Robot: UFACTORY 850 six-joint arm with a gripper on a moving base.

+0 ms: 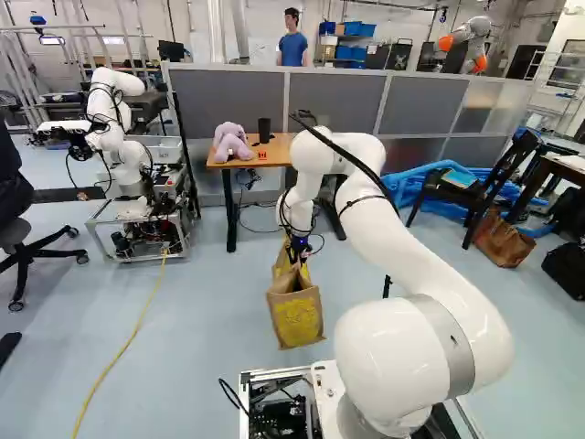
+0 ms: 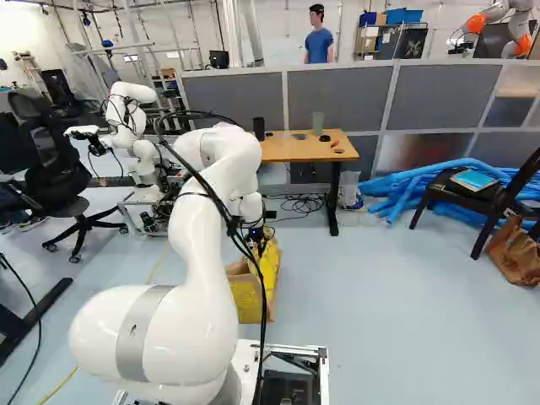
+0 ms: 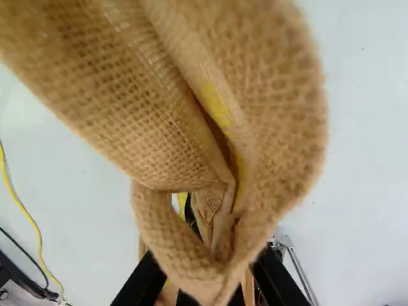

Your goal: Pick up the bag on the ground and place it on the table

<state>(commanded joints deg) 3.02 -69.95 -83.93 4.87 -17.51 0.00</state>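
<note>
My gripper (image 1: pixel 298 254) points down at the top of the tan and yellow bag (image 1: pixel 297 316), ahead of the base. In the wrist view the gripper (image 3: pixel 207 288) is shut on the bag's gathered woven cloth (image 3: pixel 127 95), which bulges up close ahead of the fingers. The arm partly hides the bag (image 2: pixel 268 274) in the right base view. Its bottom is clear of the floor. Beyond it stands the wooden table (image 2: pixel 308 150), against the grey partition. A purple plush toy (image 1: pixel 232 142) and a dark cup (image 1: pixel 264 130) are on the table.
Another robot (image 1: pixel 117 137) stands on a cart left of the table. A black chair (image 2: pixel 498 196) and blue tubing (image 2: pixel 396 192) lie to the right, with a brown bag (image 1: pixel 504 240) on the floor by the chair. An office chair (image 2: pixel 63 198) is at the left. A yellow cable (image 1: pixel 123 352) crosses the floor.
</note>
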